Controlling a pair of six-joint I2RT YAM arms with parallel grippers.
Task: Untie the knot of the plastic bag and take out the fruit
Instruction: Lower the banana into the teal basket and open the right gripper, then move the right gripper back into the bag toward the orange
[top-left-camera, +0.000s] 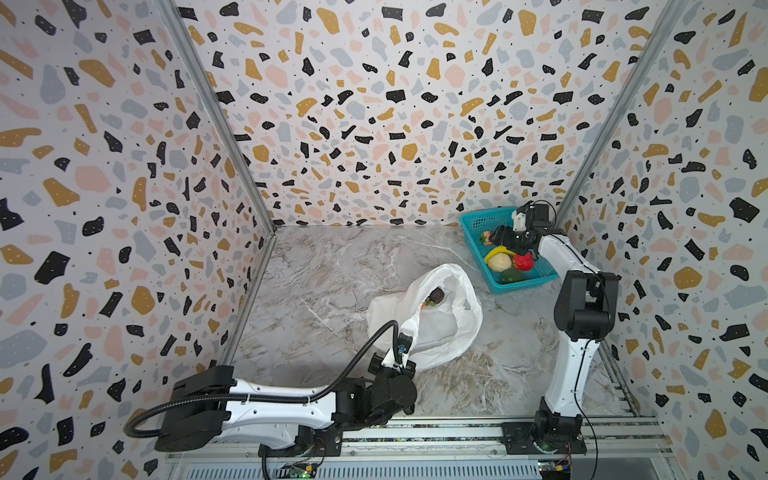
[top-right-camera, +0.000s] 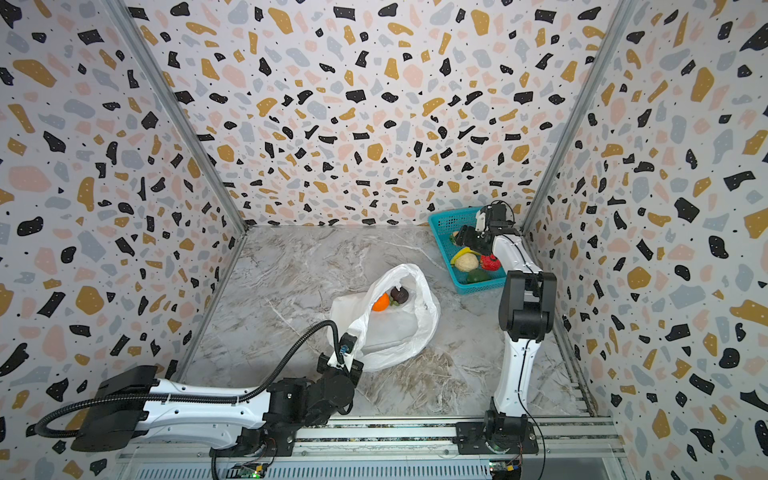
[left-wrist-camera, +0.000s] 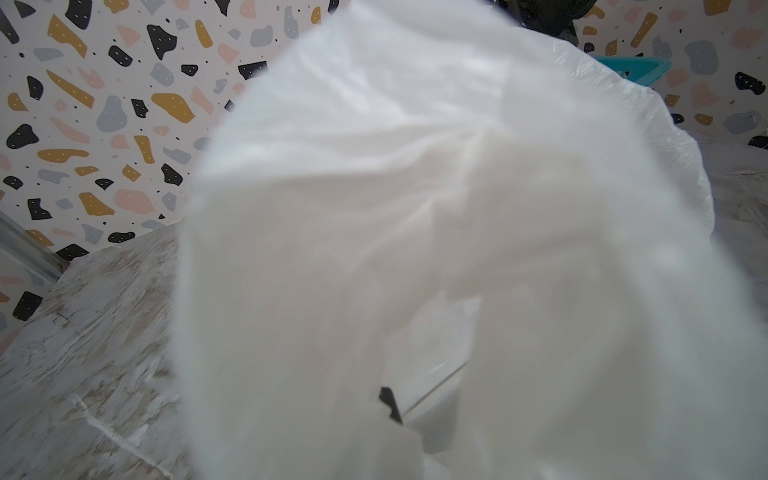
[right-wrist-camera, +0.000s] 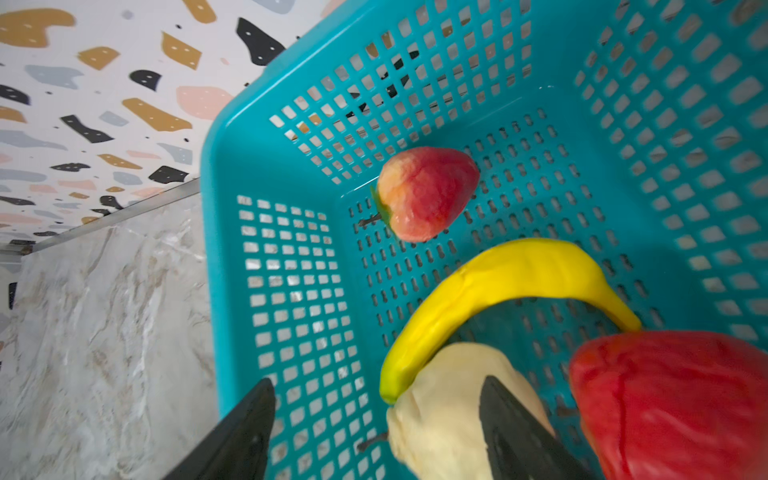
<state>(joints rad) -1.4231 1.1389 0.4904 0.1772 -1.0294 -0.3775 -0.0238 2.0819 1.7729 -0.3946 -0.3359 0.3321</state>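
Note:
The white plastic bag (top-left-camera: 440, 328) (top-right-camera: 399, 332) lies mid-table with its mouth gaping; the knot is out of view. Inside it rest a dark purple-brown fruit (top-right-camera: 400, 294) and an orange (top-right-camera: 380, 302). My left gripper (top-left-camera: 404, 337) is shut on the bag's near edge, and plastic (left-wrist-camera: 415, 187) fills the left wrist view. My right gripper (top-left-camera: 495, 239) (right-wrist-camera: 378, 384) hovers open and empty over the teal basket (top-left-camera: 482, 220). Below it lie a pinkish fruit (right-wrist-camera: 426, 193), a banana (right-wrist-camera: 498, 282), a beige bumpy one (right-wrist-camera: 444, 407) and a red one (right-wrist-camera: 673, 403).
A green fruit (top-left-camera: 511, 276) sits at the basket's near end. The basket stands in the far right corner against the patterned walls. The marble tabletop (top-left-camera: 324, 266) stretches left of the bag. Both arm bases stand on the rail along the front edge.

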